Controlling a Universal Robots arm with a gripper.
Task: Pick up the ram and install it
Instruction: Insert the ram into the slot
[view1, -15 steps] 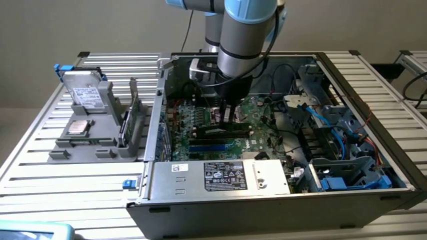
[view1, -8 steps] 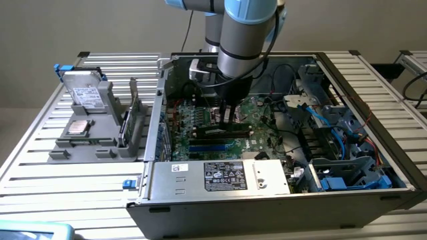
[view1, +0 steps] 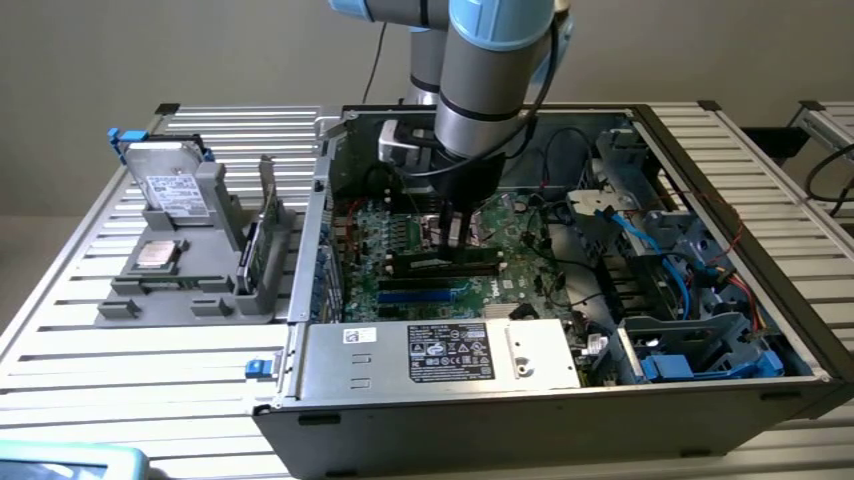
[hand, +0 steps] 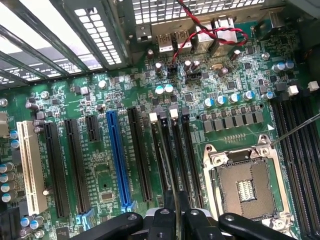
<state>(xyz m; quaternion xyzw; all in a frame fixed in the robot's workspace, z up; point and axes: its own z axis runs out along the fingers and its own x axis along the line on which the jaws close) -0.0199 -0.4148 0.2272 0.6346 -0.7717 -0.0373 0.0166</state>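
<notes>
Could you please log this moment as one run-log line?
jaws: closed on long narrow green ram stick | position: at black memory slots of green motherboard | site: open dark computer case

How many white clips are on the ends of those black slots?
4: two white clips ahead of the pincer, two on slots beside the empty socket. More may be hidden.

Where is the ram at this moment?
In the exterior view the ram is inside the open computer case, held by the gripper low over the green motherboard, next to the blue slot.
</notes>
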